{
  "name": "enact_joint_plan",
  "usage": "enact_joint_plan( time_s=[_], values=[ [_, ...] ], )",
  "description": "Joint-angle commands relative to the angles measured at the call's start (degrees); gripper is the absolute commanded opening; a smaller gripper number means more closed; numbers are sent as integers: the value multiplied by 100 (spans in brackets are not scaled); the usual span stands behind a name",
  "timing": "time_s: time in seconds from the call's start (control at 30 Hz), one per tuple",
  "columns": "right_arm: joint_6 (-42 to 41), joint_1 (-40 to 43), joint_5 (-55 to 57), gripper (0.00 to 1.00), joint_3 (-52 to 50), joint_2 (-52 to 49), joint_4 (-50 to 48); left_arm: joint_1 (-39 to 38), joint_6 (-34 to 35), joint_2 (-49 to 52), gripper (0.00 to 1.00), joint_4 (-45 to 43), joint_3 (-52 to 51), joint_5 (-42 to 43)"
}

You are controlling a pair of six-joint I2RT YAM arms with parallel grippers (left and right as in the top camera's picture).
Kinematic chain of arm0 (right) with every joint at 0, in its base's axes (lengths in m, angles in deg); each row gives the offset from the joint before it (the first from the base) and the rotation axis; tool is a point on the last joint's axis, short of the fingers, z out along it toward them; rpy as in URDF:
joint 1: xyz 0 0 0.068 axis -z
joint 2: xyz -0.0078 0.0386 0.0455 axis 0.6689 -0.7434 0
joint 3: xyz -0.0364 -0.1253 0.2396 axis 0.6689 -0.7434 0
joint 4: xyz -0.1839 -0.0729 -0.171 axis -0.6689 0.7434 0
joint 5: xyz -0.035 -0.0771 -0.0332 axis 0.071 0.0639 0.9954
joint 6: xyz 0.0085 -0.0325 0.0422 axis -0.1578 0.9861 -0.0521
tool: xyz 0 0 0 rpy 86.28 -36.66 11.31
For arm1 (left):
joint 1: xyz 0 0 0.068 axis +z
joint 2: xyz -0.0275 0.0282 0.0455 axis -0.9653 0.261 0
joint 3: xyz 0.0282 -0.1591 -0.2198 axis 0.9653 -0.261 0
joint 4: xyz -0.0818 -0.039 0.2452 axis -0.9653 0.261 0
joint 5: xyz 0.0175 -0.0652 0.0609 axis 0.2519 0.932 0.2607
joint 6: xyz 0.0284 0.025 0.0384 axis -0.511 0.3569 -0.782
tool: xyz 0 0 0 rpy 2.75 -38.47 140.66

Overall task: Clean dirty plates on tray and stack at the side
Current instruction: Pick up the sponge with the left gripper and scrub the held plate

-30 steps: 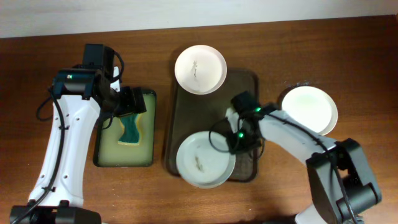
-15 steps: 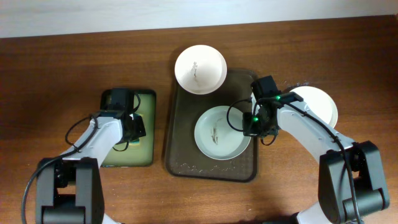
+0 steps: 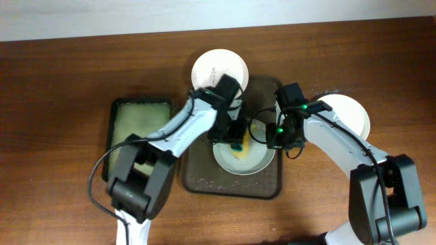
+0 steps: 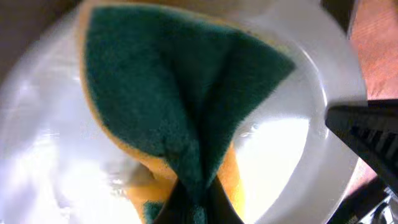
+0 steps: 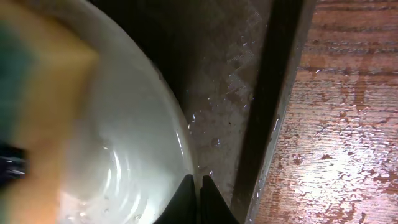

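Observation:
One white plate (image 3: 255, 162) lies in the middle of the dark brown tray (image 3: 204, 180). My left gripper (image 3: 235, 138) is shut on a folded teal and yellow sponge (image 4: 180, 106), which presses on this plate's (image 4: 37, 124) wet inside. My right gripper (image 5: 199, 202) is shut on the same plate's right rim (image 5: 180, 143), and in the overhead view it (image 3: 274, 143) sits at that edge. A second plate (image 3: 219, 67) with a brownish smear rests at the tray's far end. A third plate (image 3: 347, 114) lies on the table to the right.
A smaller black-rimmed tray (image 3: 136, 119) of yellowish liquid stands left of the brown tray, partly under my left arm. The brown tray's raised rim (image 5: 273, 93) runs just right of my right fingers, with wet wooden table (image 5: 354, 124) beyond it.
My left gripper shut on the sponge in the small tray and carried it right onto the middle plate. The right gripper pulled that plate to the tray's middle, then stayed put.

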Motion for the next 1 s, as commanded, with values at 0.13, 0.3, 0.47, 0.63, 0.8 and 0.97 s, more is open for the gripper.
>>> enact_joint_plan(
  time_s=[0.13,0.3,0.47,0.63,0.8,0.97],
  values=[
    [22,-4,55,5,44,103,-20,-280,841,542,0,474,90,-1394],
    [-1429,4,190,4,44,103,-306,101,872,518,0,1554,857,-2044],
    [-1620,4,190,4,44,103,-393,-310,872,575,0,111,393,313],
    [-1620,4,188,4,44,103,-389,-505,341,573,0,122,297,1464],
    [-1620,4,190,4,44,103,-389,271,564,573,0,901,297,-2072],
    [-1598,4,210,4,44,103,-385,393,723,573,0,791,299,-3637]
  ],
)
